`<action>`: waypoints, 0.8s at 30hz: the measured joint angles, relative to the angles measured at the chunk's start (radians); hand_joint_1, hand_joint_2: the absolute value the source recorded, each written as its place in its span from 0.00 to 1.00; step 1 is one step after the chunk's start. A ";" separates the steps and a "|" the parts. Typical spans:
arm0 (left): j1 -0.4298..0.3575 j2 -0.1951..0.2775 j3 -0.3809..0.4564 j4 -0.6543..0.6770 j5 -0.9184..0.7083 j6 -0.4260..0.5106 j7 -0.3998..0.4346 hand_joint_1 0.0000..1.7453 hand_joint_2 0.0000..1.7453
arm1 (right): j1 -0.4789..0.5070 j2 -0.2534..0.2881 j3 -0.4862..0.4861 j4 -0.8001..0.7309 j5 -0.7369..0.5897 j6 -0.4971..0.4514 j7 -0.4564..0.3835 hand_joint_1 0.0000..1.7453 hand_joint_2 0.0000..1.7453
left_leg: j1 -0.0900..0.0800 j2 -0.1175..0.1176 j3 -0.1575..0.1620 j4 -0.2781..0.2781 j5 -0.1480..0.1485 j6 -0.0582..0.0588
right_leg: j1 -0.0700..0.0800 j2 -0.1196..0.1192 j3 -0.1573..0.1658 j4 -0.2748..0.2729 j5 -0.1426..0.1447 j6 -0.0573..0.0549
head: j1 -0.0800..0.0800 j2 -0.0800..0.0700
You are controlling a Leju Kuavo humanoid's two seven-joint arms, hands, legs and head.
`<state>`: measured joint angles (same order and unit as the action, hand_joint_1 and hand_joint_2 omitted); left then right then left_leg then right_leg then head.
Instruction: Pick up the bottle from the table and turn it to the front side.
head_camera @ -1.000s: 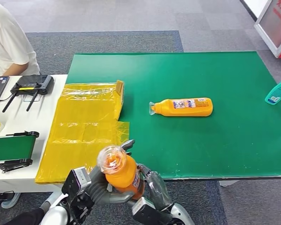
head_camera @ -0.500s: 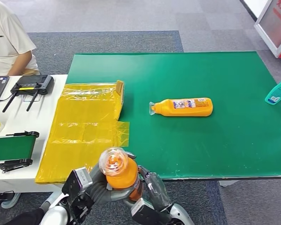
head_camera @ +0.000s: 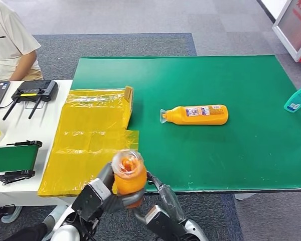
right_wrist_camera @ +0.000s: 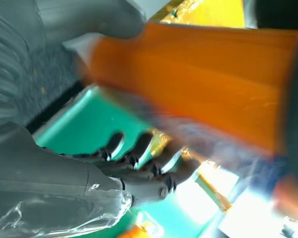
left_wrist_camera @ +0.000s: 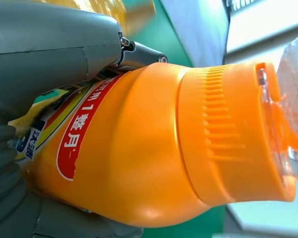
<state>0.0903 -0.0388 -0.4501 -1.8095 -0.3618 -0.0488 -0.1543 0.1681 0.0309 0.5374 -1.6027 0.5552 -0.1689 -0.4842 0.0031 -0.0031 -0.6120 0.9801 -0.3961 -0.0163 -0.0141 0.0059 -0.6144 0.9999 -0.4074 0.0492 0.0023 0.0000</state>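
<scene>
Over near table edge | bottle [head_camera: 129,175] tipped more upright | left hand [head_camera: 103,193] gripping | right hand [head_camera: 162,203] seemingly apart

The bottle [left_wrist_camera: 140,144] is glossy orange plastic with a ribbed cap under a clear cover, the mat [head_camera: 217,85] matt green, the bag [head_camera: 88,135] shiny yellow film.

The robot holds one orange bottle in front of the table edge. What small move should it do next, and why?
Probably a move of the held bottle leftward over the yellow bag. The left hand grips its body, with the right hand close beside it. In the left wrist view the label sits under the thumb, off to one side.
</scene>
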 joint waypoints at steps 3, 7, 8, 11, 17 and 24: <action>0.033 -0.047 0.085 -0.046 -0.097 0.044 -0.023 1.00 1.00 | 0.026 0.021 -0.039 -0.012 -0.017 0.024 0.022 0.00 1.00 | 0.000 0.000 0.000 0.000 0.000 0.000 | 0.001 0.000 0.000 0.000 0.000 0.000 | 0.000 0.000; 0.071 -0.099 0.156 -0.117 -0.241 0.115 -0.066 1.00 1.00 | 0.051 0.042 -0.080 -0.030 0.000 0.026 0.045 0.00 1.00 | 0.000 0.000 0.000 0.000 0.000 0.000 | 0.001 0.000 0.000 0.000 0.000 0.000 | 0.000 0.000; 0.081 -0.110 0.172 -0.135 -0.258 0.130 -0.074 1.00 1.00 | 0.057 0.047 -0.089 -0.035 0.004 0.025 0.051 0.00 1.00 | 0.000 0.000 0.000 0.000 0.000 0.000 | 0.001 0.000 0.000 0.000 0.000 0.000 | 0.000 0.000; 0.106 -0.136 0.217 -0.180 -0.378 0.215 -0.094 1.00 1.00 | 0.072 0.059 -0.113 -0.052 0.018 0.029 0.071 0.00 1.00 | 0.001 0.000 0.000 0.000 0.000 0.000 | 0.001 0.000 0.000 0.000 0.000 0.000 | 0.000 0.000; 0.108 -0.172 0.300 -0.231 -1.053 0.497 0.017 1.00 1.00 | 0.074 0.085 -0.145 -0.069 0.042 0.062 0.092 0.00 1.00 | 0.001 0.000 0.000 0.000 0.000 0.000 | 0.001 0.000 0.000 0.000 0.000 -0.001 | 0.000 0.000; 0.060 -0.112 0.380 -0.203 -1.205 0.540 0.072 1.00 1.00 | 0.050 0.106 -0.160 -0.072 0.042 0.107 0.093 0.00 1.00 | 0.001 0.000 0.001 0.000 0.001 -0.001 | 0.002 0.000 0.000 0.000 0.000 -0.001 | 0.000 0.000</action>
<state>0.1499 -0.1506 -0.0697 -2.0124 -1.5668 0.4915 -0.0823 0.2178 0.1372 0.3778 -1.6747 0.5968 -0.0619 -0.3916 0.0044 -0.0029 -0.6113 0.9800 -0.3951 -0.0176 -0.0125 0.0059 -0.6143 1.0001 -0.4072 0.0483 0.0019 0.0000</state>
